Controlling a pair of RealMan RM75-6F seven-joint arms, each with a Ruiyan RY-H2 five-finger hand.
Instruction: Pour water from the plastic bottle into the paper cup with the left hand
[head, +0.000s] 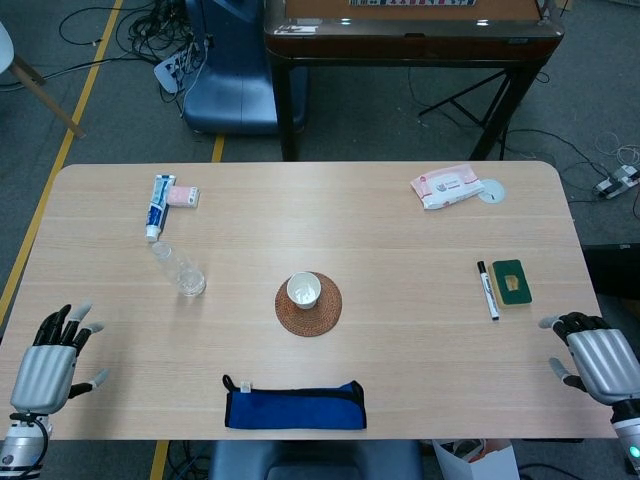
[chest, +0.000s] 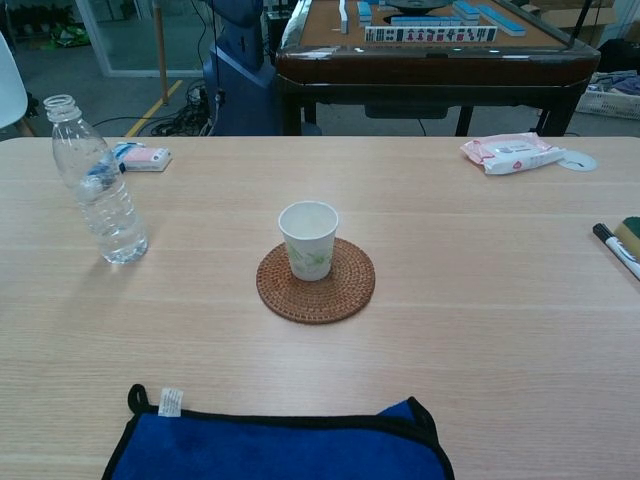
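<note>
Plastic bottle upright, uncapped, on table left of paper cup, which sits on woven coaster; left hand at near-left table corner, fingers spread, holding nothing; right hand at near-right edge, likewise empty, fingers apart.

— How is the scene viewed?
— From overhead, the whole table is seen by the head view; the cup is faced low and near by the chest view.
— What is shared?
— Cup and bottle.
</note>
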